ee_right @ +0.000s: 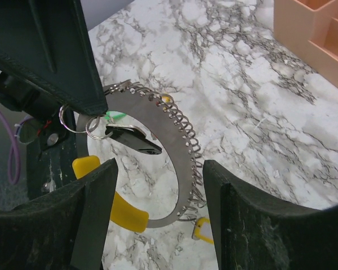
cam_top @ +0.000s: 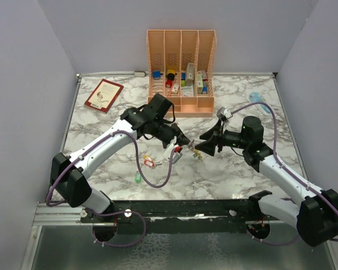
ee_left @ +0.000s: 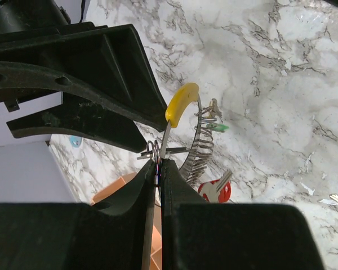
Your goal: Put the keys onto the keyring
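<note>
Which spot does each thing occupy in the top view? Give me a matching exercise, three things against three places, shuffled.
Things:
1. red book
2. peach organizer
3. green-tagged key

Places:
A. back, centre
B. front, left of centre
C. back, left

Pairs: 1-C; 2-A; 3-B

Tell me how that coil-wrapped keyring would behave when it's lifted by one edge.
Probably stiff: the keyring shows an even curve in its flat band though the left gripper pinches just one spot. Likely light, since the band is thin. Its bare metal may slip or pivot in that pinch.
</note>
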Action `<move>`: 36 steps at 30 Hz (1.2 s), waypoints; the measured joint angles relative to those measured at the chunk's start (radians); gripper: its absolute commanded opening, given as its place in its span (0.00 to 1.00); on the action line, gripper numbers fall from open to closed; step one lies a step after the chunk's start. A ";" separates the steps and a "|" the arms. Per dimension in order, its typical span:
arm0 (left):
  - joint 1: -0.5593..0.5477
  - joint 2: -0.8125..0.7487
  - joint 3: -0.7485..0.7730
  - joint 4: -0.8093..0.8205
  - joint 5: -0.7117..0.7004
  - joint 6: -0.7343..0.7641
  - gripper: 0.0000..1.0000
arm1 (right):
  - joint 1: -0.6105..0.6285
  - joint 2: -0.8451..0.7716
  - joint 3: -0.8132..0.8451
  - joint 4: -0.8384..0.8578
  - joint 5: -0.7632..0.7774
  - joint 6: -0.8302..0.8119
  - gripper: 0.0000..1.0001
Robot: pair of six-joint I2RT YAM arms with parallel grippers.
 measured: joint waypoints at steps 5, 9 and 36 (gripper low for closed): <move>0.000 0.000 0.006 -0.018 0.018 0.000 0.00 | 0.024 0.005 -0.003 0.072 -0.027 0.019 0.63; 0.000 0.000 0.006 -0.021 0.028 0.001 0.00 | 0.034 0.018 -0.003 0.117 -0.053 0.033 0.63; 0.000 0.016 0.041 -0.083 0.058 0.045 0.00 | 0.099 0.118 -0.074 0.363 -0.126 0.117 0.46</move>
